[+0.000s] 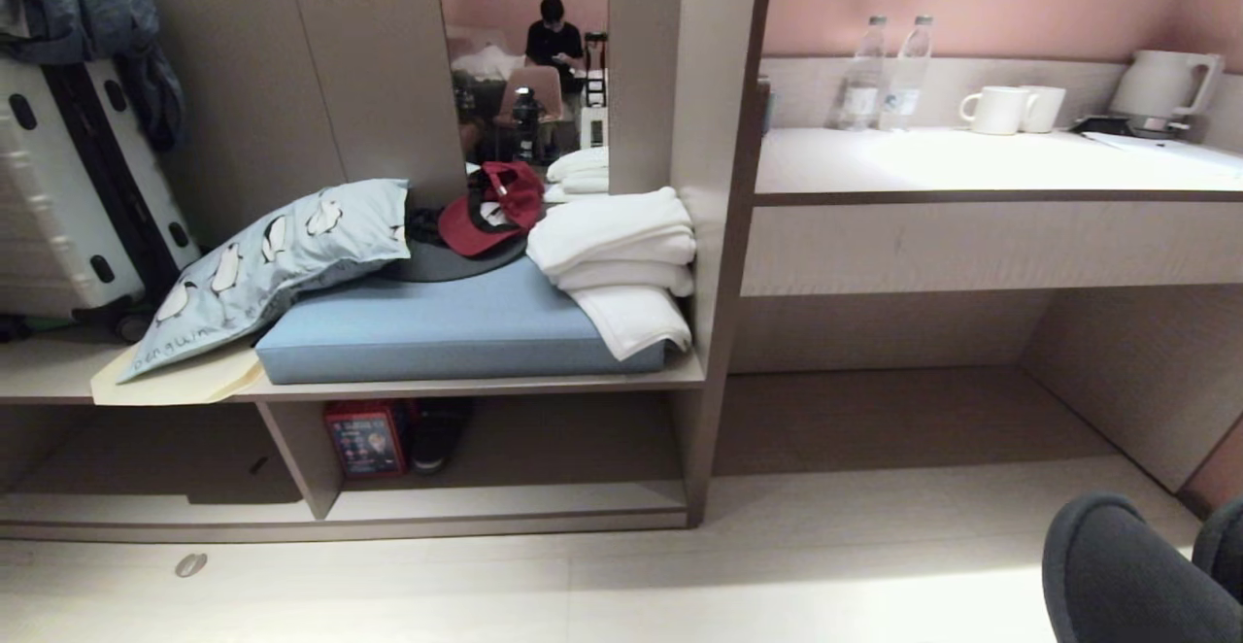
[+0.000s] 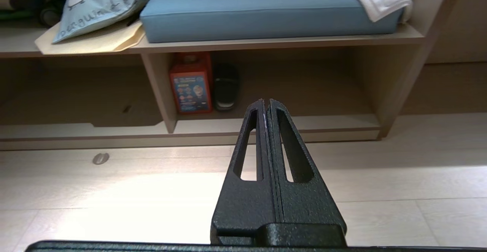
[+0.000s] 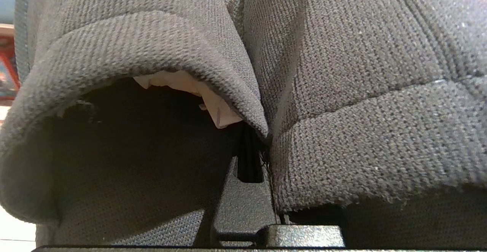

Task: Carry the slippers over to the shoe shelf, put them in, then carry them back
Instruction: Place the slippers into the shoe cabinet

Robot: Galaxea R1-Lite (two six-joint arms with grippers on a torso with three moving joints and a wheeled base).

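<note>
From the head view we see the shoe shelf (image 1: 505, 512) low at the left, under a bench with a blue cushion (image 1: 456, 327), a penguin pillow (image 1: 282, 254), a red cap (image 1: 490, 211) and folded white towels (image 1: 621, 254). In the shelf's compartment right of the divider stand a red box (image 1: 366, 439) and, touching it, a black shoe (image 1: 437, 434). To the right, the table (image 1: 991, 172) carries two water bottles (image 1: 886, 70), two white mugs (image 1: 1015, 109) and a white kettle (image 1: 1160, 84). A suitcase (image 1: 68, 196) stands at far left. The slippers (image 1: 1131, 575) show at the lower right corner, toes rounded, well apart from the shelf.

From the left wrist view, our left gripper (image 2: 266, 101) hangs above the pale floor (image 2: 114, 191) facing the shelf, its jaws pressed together and holding nothing.

From the right wrist view, the dark knit slippers fill the frame side by side. Our right gripper (image 3: 253, 157) has its jaws clamped narrow on the adjoining edges of the two slippers, where a white tag (image 3: 213, 103) peeks from one opening.
</note>
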